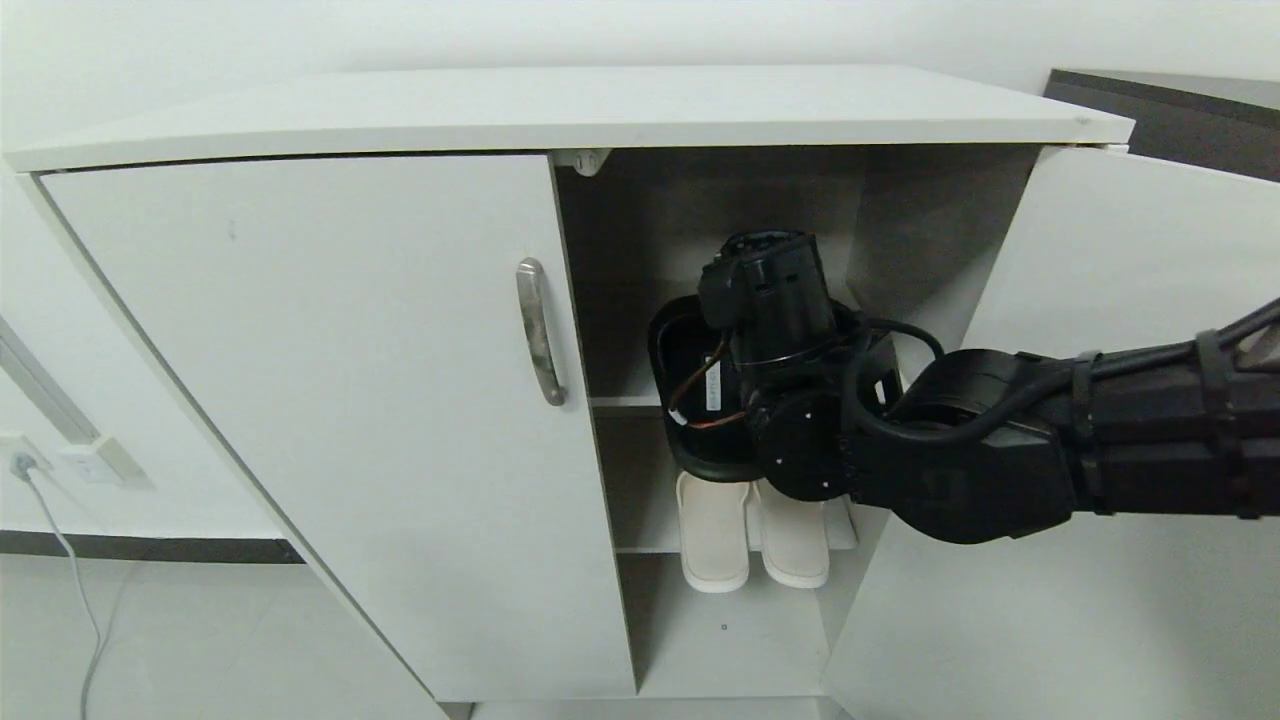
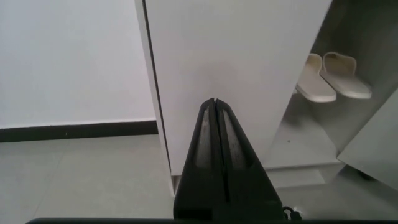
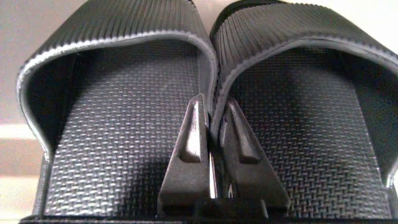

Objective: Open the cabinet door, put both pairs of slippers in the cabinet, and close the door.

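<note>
Black ribbed rubber in the right gripper [image 3: 214,107]: clamped tight on the two touching inner strap edges of the black slippers [image 3: 124,106], so lifting both as one bundle on a single pinch. Gripped from the heel side, hence toes leading into the cabinet [image 1: 600,105].

Reaching in through the open half, at 3 o'clock of the shut left door [image 1: 300,400]. Right door [image 1: 1100,300] swung wide at 3 o'clock, giving the arm a clear path.

Holding the pair roughly level with the upper shelf [image 1: 625,403]. Can't tell whether the soles touch it yet, hidden behind the wrist.

White slippers [image 1: 715,535] already in, at 6 o'clock of the black pair: side by side on the lower shelf [image 1: 640,550], heels poking over its front edge. Probably why the upper level was picked: no stacking, no nudging the first pair.

Left gripper [image 2: 214,102] pressed together on nothing, parked low outside, facing the left door's panel. Out of the way, likely free for the door job.

Stage, as a guess: second pair mid-placement. Left to do: set down, let go, back out, shut the right door.

Watch-outs: gripping soft strap edges only, so risk of splaying or tipping on release. Better to seat the soles flat before opening up. Also mind the white heels at 6 o'clock when retracting.
</note>
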Robot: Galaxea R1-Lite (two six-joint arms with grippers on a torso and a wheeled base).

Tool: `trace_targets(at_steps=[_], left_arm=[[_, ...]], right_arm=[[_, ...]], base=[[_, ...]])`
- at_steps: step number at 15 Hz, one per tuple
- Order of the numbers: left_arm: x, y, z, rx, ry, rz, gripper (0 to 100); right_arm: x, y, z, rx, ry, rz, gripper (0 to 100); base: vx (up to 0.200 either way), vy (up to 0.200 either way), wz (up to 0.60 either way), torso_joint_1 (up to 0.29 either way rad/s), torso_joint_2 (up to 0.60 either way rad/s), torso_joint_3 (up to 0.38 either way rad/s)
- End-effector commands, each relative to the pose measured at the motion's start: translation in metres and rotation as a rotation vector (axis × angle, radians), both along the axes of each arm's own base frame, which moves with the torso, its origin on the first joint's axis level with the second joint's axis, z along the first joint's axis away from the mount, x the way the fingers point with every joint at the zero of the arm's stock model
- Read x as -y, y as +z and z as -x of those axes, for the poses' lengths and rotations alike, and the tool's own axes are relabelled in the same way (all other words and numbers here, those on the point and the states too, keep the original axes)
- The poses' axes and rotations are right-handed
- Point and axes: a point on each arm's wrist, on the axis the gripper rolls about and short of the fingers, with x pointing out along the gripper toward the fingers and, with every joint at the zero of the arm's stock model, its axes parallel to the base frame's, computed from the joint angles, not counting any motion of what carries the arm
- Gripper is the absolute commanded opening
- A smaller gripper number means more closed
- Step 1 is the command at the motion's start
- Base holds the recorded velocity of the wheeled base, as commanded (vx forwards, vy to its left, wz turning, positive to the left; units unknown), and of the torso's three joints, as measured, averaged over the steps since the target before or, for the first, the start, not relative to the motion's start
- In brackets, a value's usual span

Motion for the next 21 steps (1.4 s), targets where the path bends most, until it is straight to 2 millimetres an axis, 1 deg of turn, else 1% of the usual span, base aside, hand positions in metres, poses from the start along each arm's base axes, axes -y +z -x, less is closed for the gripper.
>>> trace_targets(at_steps=[1,2,8,13,17,21], left_arm=[[0.0,0.0,0.0,0.002,0.001,0.0,0],[0.0,0.0,0.0,0.003,0.001,0.0,0],[0.0,0.0,0.0,0.002,0.001,0.002,0],[0.0,0.0,0.0,0.003,0.001,0.0,0],[0.0,0.0,0.0,0.003,0.001,0.002,0],[0.0,0.0,0.0,0.003,0.002,0.002,0]], right_arm=[[-0.005,-0.007,-0.005,-0.005,-0.001,0.008,0],[-0.007,-0.007,-0.008,-0.004,0.002,0.006,0],[-0.007,-0.006,-0.043,0.019,-0.034,0.001,0],[-0.003,-0.003,-0.059,0.031,-0.05,0.012,0],[-0.003,0.008,-0.065,0.043,-0.058,0.0,0],[-0.005,0.002,-0.069,0.031,-0.063,0.011,0]], base=[[0.0,0.0,0.0,0.0,0.0,0.0],[0.0,0.0,0.0,0.0,0.0,0.0],[0.0,0.0,0.0,0.0,0.0,0.0],[0.0,0.0,0.0,0.0,0.0,0.0],[0.0,0.0,0.0,0.0,0.0,0.0],[0.0,0.0,0.0,0.0,0.0,0.0]])
